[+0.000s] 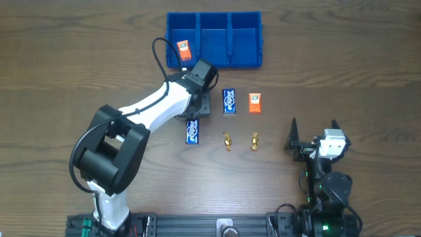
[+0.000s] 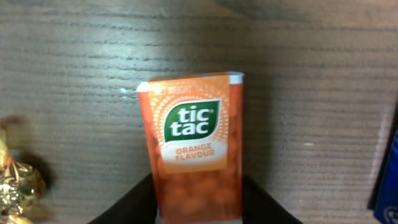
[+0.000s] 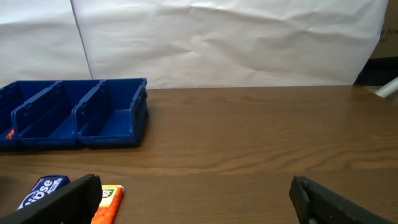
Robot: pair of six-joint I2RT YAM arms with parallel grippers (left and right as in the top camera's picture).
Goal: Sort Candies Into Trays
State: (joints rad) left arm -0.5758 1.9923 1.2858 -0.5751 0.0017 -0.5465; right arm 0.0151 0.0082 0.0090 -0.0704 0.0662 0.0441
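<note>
Item one, my left gripper (image 2: 199,211): the fingers (image 2: 134,211) are clenched on the lower end of the held orange box (image 2: 196,149), one on each side, and the box stands upright between them with the wooden table (image 1: 79,66) behind it. My left arm reaches up the middle of the table, and its end lies below the blue tray (image 1: 214,66) and just above the lower blue packet (image 1: 192,131). Item two, the blue tray: three compartments side by side, set at the far edge of the table. Its left compartment holds the tray orange box (image 1: 185,49). I cannot see anything in the middle or right compartment. Item three, loose on the table below the tray: the upper blue packet (image 1: 229,101), and just beside it to the right the loose orange box (image 1: 254,103). They lie apart and do not touch. Item four, a row nearer my bases: the lower blue packet, then the left gold candy (image 1: 227,141), then the right gold candy (image 1: 255,141), each separate from the next. Item five, my right gripper (image 1: 314,125): the fingers are spread wide and hold nothing. It is raised above the table at the right side, well apart from the candies and facing the tray across the wood. The upper blue packet and the loose orange box lie near its left finger in the right wrist view.
</note>
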